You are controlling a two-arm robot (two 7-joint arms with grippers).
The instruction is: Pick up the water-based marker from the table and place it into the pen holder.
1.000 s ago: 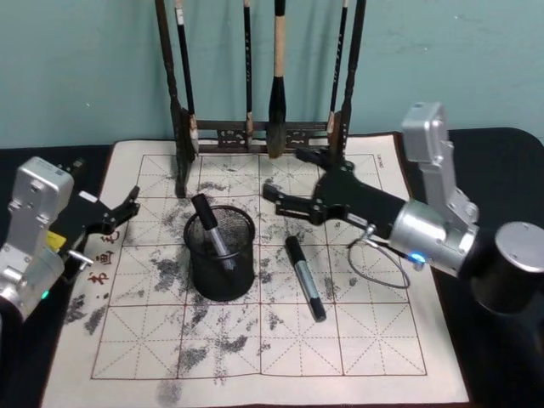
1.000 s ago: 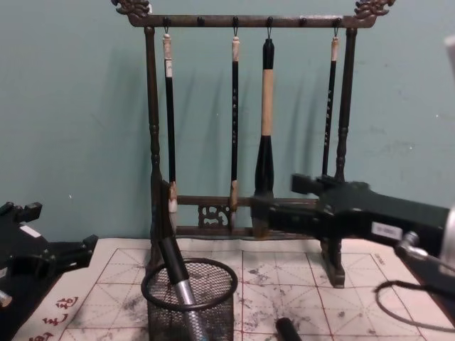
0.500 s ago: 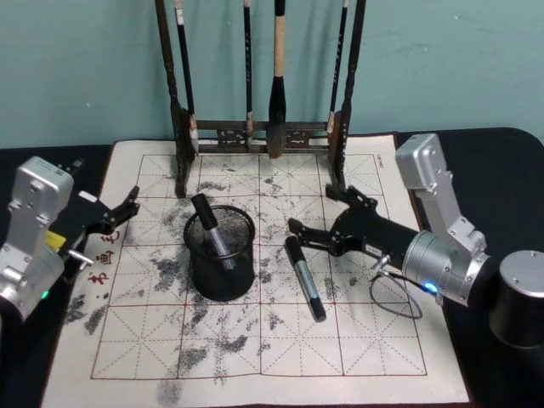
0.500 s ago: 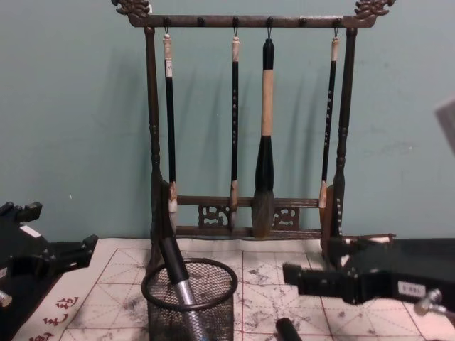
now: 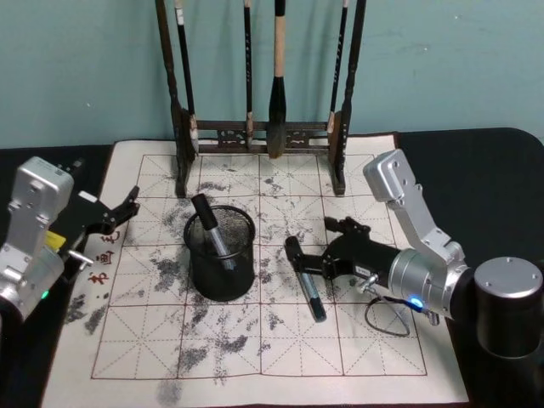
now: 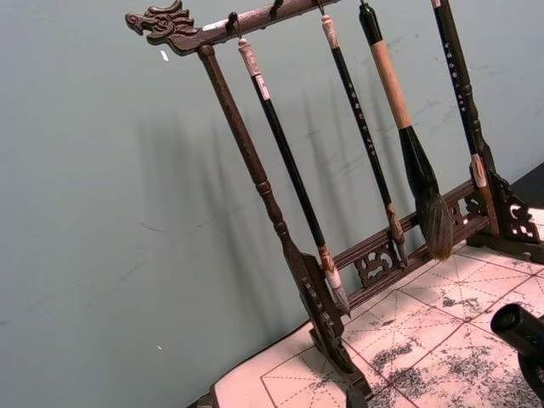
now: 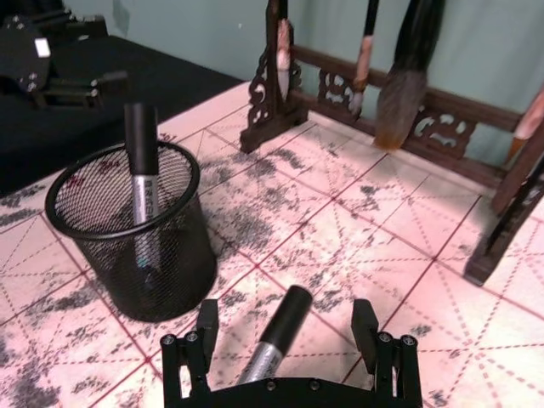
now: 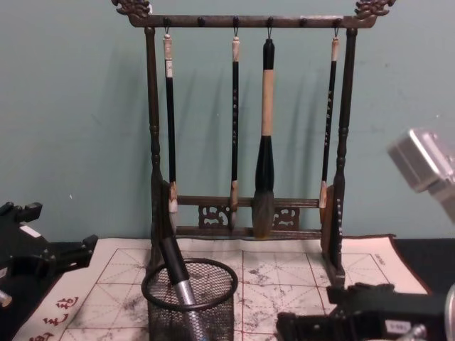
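Note:
A black-capped silver water-based marker [image 5: 308, 285] lies on the whitish gridded mat of the table [image 5: 382, 357], right of the black mesh pen holder [image 5: 219, 255]. My right gripper [image 5: 313, 244] is low over the mat and open. In the right wrist view its fingers [image 7: 206, 316] stand on either side of the marker's [image 7: 274, 340] capped end without touching it. Another marker [image 5: 208, 225] leans inside the pen holder [image 8: 188, 298]. My left gripper [image 5: 119, 212] rests open at the mat's left edge.
A tall dark wooden brush rack [image 5: 255, 132] with several hanging brushes stands at the back of the mat, behind the pen holder. A thin cable loops on the mat [image 5: 387, 314] under my right arm. The front of the mat is bare, ink-smudged felt.
My right gripper came down and back from near the rack to the marker on the mat, and now straddles its capped end. The left arm stayed still.

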